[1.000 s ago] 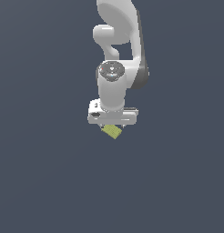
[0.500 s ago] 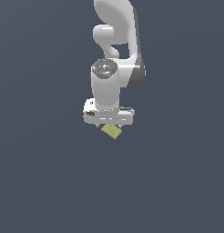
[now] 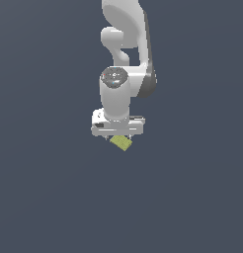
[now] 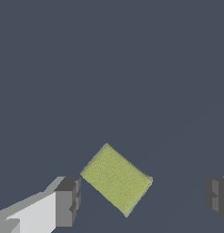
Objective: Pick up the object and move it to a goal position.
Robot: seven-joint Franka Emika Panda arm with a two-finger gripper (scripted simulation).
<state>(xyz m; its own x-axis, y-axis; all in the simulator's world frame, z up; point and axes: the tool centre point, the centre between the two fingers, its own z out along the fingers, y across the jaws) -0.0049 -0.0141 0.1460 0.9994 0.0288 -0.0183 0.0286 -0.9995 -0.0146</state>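
The object, a small yellow-green flat block (image 3: 122, 143) with a faint grid texture, lies on the dark grey floor. In the exterior view it sits just under my white gripper (image 3: 117, 136), partly hidden by the hand. In the wrist view the block (image 4: 116, 179) lies turned at an angle between the two dark fingertips. It is closer to one finger (image 4: 67, 200) than to the other (image 4: 217, 195), and touches neither. My gripper (image 4: 142, 196) is open wide and empty, just above the block.
The plain dark grey floor (image 3: 192, 197) surrounds the arm on all sides. No other object, container or goal marker shows in either view.
The hand has come down a little toward the block and shifted slightly to the exterior view's left. The block has not moved.
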